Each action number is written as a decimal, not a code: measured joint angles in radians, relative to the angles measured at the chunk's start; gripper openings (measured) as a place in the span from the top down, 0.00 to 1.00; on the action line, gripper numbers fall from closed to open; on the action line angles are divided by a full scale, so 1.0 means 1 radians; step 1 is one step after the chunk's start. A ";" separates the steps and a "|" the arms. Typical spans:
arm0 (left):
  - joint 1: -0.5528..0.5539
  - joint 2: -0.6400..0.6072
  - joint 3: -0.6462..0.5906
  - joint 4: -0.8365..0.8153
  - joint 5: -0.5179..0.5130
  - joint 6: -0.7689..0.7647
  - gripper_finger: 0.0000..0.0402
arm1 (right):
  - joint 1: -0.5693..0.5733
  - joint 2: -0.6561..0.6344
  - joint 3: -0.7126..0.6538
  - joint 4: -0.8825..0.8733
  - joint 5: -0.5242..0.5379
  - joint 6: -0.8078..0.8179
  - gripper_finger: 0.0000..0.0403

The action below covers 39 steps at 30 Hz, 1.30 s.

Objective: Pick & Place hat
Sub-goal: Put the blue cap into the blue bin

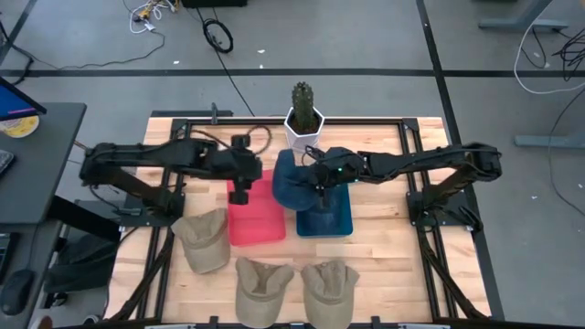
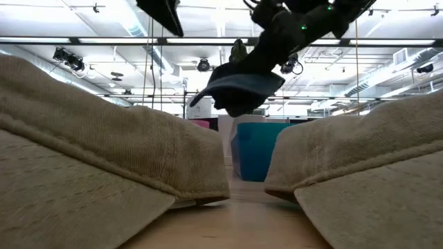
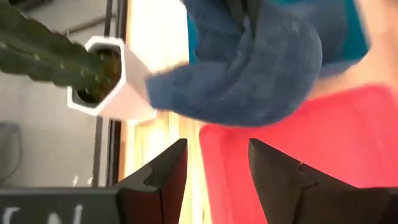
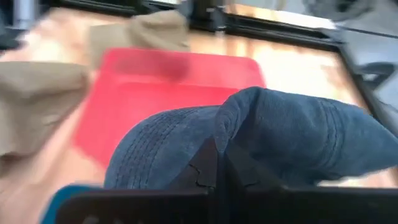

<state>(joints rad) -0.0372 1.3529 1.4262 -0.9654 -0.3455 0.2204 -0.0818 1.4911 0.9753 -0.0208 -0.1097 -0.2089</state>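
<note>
Nearest you, three tan caps point(image 1: 265, 285) line the table's point(image 1: 384, 274) front edge. Past them, the right gripper point(image 1: 319, 178) has its jaws clamped on the blue hat point(image 1: 291, 181), held above the blue tray point(image 1: 331, 217), brim toward the red tray point(image 1: 254, 217). Left gripper point(image 1: 239, 194) hovers over the red tray, jaws parted. Cactus pot point(image 1: 303, 123) sits farthest.

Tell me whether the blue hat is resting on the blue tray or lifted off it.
Lifted. The low view shows the blue hat hanging in the air from the right gripper, clear above the blue tray; its fingers are shut on the fabric.
</note>
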 joint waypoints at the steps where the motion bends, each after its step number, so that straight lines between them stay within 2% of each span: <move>1: 0.000 -0.027 -0.024 0.028 0.015 0.004 0.58 | 0.000 -0.021 -0.019 -0.006 -0.028 -0.007 1.00; 5: 0.000 -0.126 -0.125 0.158 0.078 0.038 0.60 | 0.000 -0.109 -0.099 0.016 -0.116 -0.011 1.00; 12: 0.000 -0.238 -0.291 0.348 0.104 0.052 0.61 | -0.003 -0.216 -0.281 0.122 -0.234 -0.010 1.00; 17: -0.013 -0.288 -0.441 0.524 0.139 0.053 0.61 | -0.007 -0.250 -0.364 0.136 -0.261 -0.024 1.00; 22: -0.012 -0.346 -0.594 0.720 0.159 0.053 0.61 | -0.012 -0.243 -0.394 0.137 -0.279 -0.103 1.00; 32: -0.013 -0.410 -0.734 0.803 0.167 0.012 0.61 | -0.033 -0.211 -0.429 0.156 -0.302 -0.156 1.00; 39: -0.005 -0.476 -0.834 0.895 0.167 0.002 0.61 | -0.042 -0.124 -0.430 0.186 -0.338 -0.143 1.00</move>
<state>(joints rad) -0.0423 0.8768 0.5924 -0.0702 -0.1784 0.2228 -0.1242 1.3671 0.5453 0.1655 -0.4476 -0.3518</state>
